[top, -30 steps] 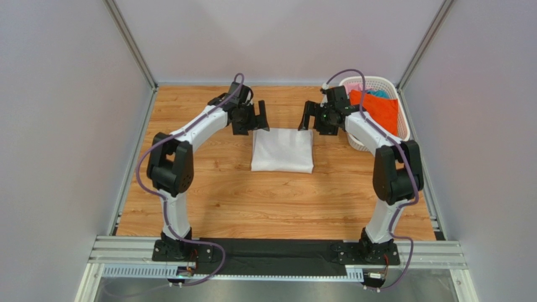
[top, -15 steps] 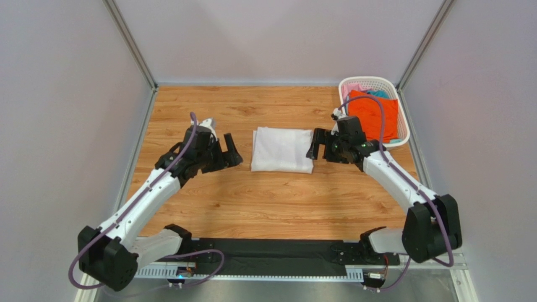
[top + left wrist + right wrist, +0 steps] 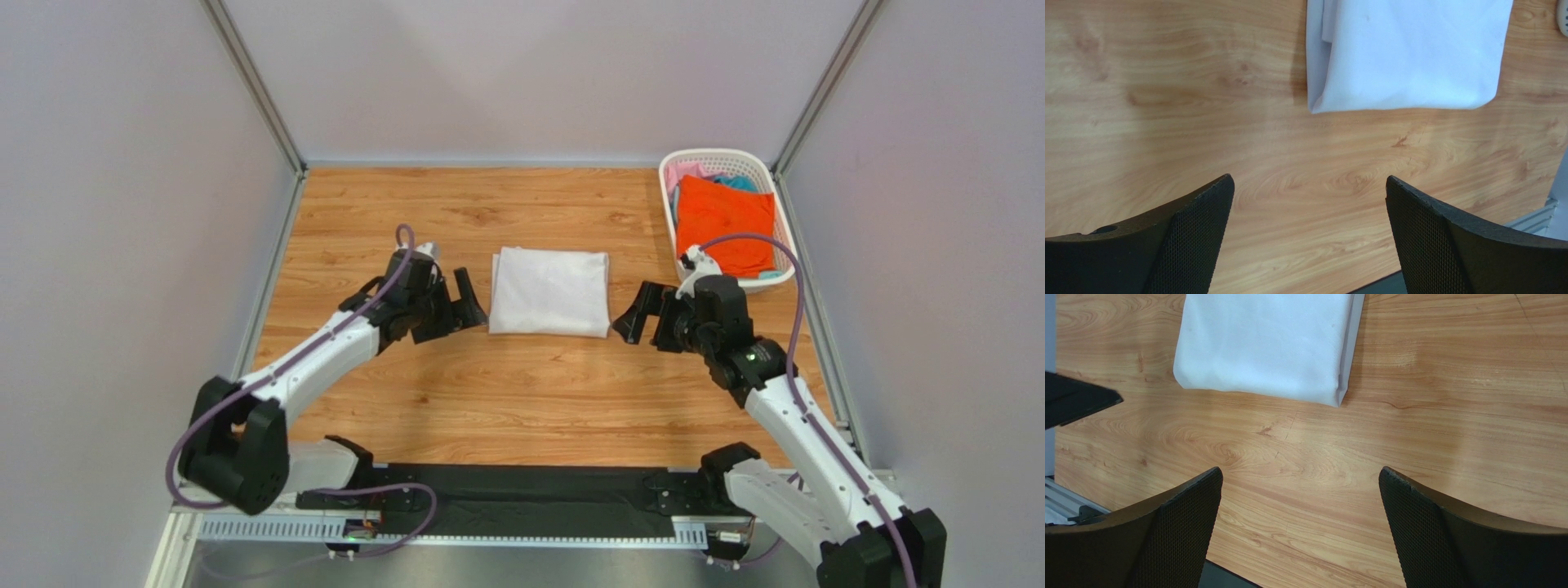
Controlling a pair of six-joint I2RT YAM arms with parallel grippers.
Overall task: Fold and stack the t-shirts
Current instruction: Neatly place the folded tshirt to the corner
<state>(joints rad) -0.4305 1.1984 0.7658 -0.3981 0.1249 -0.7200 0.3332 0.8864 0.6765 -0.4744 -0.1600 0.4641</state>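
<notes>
A white t-shirt (image 3: 550, 292) lies folded into a neat rectangle in the middle of the wooden table; it also shows in the left wrist view (image 3: 1407, 52) and the right wrist view (image 3: 1266, 346). My left gripper (image 3: 464, 303) is open and empty just left of it, near its front left corner. My right gripper (image 3: 639, 316) is open and empty just right of its front right corner. An orange t-shirt (image 3: 724, 224) lies on top of pink (image 3: 683, 173) and teal (image 3: 737, 183) ones in the basket.
A white lattice basket (image 3: 670, 211) stands at the back right corner of the table. Grey walls close in the left, back and right sides. A black strip and metal rail (image 3: 540, 496) run along the near edge.
Both arms have drawn back from the shirt's far edge toward the near side; each open gripper now sits beside a front corner of the folded white shirt. The shirt has not moved.
</notes>
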